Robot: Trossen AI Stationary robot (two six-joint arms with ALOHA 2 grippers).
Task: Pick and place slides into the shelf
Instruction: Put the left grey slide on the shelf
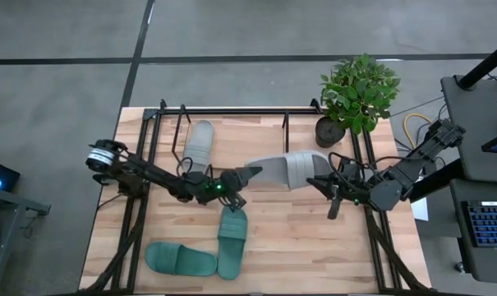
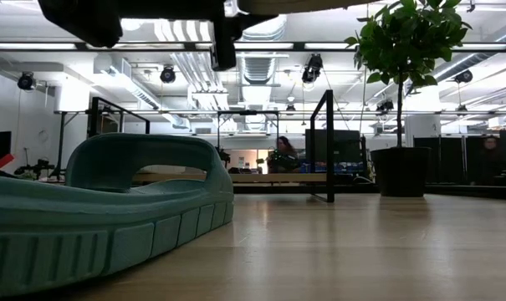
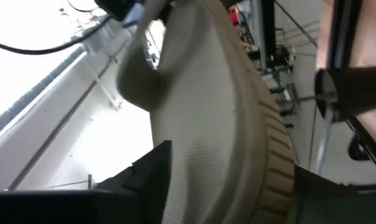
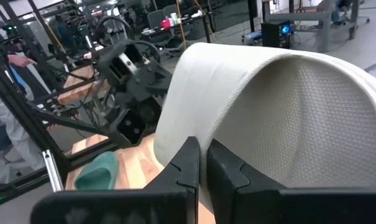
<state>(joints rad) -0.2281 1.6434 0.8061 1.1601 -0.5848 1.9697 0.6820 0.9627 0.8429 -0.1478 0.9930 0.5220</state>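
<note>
A light grey slide (image 1: pixel 285 170) hangs in the air over the middle of the table, sole toward the low view (image 2: pixel 319 4). My left gripper (image 1: pixel 245 176) is closing on its end nearer the table's left. My right gripper (image 1: pixel 324 182) is shut at its strap end. The second grey slide (image 1: pixel 199 144) lies flat on the shelf's (image 1: pixel 223 123) board. Two dark teal slides (image 1: pixel 232 240) (image 1: pixel 180 260) lie sole down on the table near its near edge; one fills the low view's left (image 2: pixel 94 209). My left gripper is closing on the grey slide by its end toward the table's left (image 3: pixel 194 180), the sole between the two fingers (image 3: pixel 151 177), coming level from the table's left. The slide is lifted clear of the table. My right gripper meets the wide strap's edge (image 4: pixel 203 134), coming from the table's right; its fingers (image 4: pixel 186 165) stand close together and hide the place of contact. The strap (image 4: pixel 287 106) arches just beyond them.
A potted plant (image 1: pixel 359 90) stands at the table's far right corner beside the shelf's right end. Black frame tubes run along both table sides (image 1: pixel 141 205) (image 1: pixel 375 230). Bare board shows on the shelf to the right of the grey slide (image 1: pixel 256 136).
</note>
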